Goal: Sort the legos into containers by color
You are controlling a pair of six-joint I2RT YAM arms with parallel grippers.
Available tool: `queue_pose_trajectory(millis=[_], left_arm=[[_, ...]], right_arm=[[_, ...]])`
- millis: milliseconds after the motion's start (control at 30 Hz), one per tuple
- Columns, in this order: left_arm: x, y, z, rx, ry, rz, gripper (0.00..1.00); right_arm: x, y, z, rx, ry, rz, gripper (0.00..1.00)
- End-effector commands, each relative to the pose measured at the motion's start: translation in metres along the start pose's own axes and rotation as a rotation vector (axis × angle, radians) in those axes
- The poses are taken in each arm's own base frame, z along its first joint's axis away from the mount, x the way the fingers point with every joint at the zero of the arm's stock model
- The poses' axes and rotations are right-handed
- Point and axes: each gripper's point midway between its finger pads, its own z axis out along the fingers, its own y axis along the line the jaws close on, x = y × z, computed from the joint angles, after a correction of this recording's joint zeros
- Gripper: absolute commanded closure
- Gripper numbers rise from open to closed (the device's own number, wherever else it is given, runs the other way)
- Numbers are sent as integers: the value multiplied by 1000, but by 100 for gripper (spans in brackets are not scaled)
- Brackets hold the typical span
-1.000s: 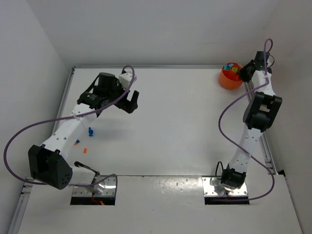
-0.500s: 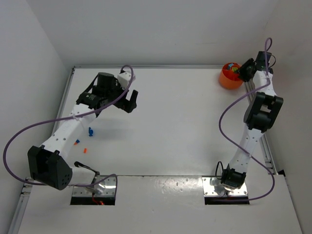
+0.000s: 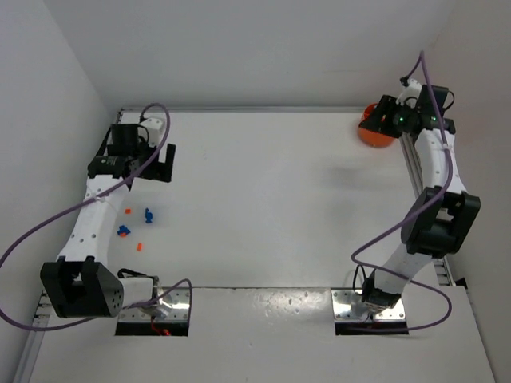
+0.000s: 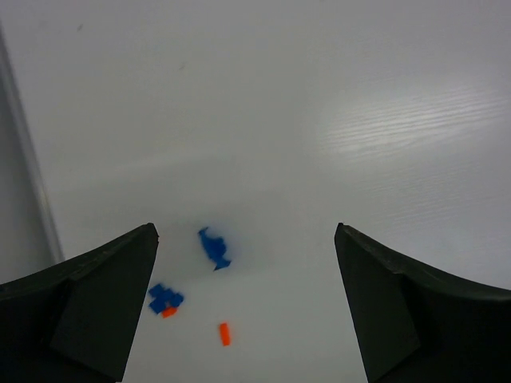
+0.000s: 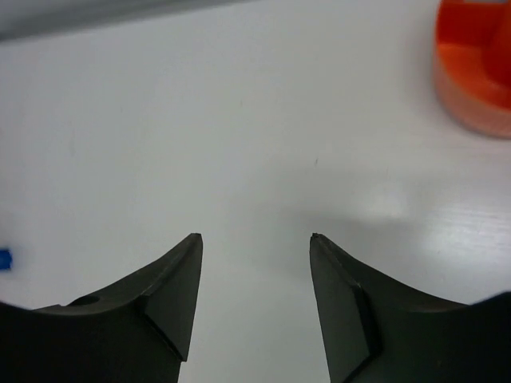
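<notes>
Several tiny legos lie on the white table at the left: a blue one (image 3: 148, 215), a blue cluster (image 3: 122, 230) and two orange ones (image 3: 128, 211) (image 3: 138, 246). My left gripper (image 3: 163, 166) hovers open and empty behind them. In the left wrist view they lie between its fingertips (image 4: 246, 233): a blue brick (image 4: 214, 246), a blue cluster (image 4: 165, 298) with an orange bit, and an orange brick (image 4: 224, 333). The orange tub (image 3: 372, 136) stands at the back right, partly hidden by my right gripper (image 3: 380, 118). That gripper (image 5: 255, 237) is open and empty, with the tub (image 5: 477, 72) at the upper right of its camera view.
White walls close in the table at the back and left. A metal rail (image 3: 415, 171) runs along the right edge, by the right arm. A small blue bit (image 5: 4, 259) shows at the left edge of the right wrist view.
My left arm has swung left and uncovered more legos near it. My right arm has lifted, its gripper now pointing left at the tub's edge.
</notes>
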Motion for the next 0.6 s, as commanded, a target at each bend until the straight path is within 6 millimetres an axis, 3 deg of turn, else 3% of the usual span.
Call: queue_pose_trajectory(millis=[0,67,167,300,433,567], left_arm=[[50,50,-12,-169,162,-18,1],[71,74,-18,-211,209,-7,1],[102,94,-23,-237,287,9,5],[139,100,-22,-188,364,40,19],[163,91,-18,-96,398,82,31],[188,77,-16,-31,440,118,35]], right_arm=[[54,14,-7,-66,110,-172,43],[81,18,-13,-75,158,-176,41],[122,18,-13,-91,272,-166,39],[152,23,-20,-159,361,-222,38],[157,26,-20,-165,364,-218,38],[164,17,-19,-113,398,-222,38]])
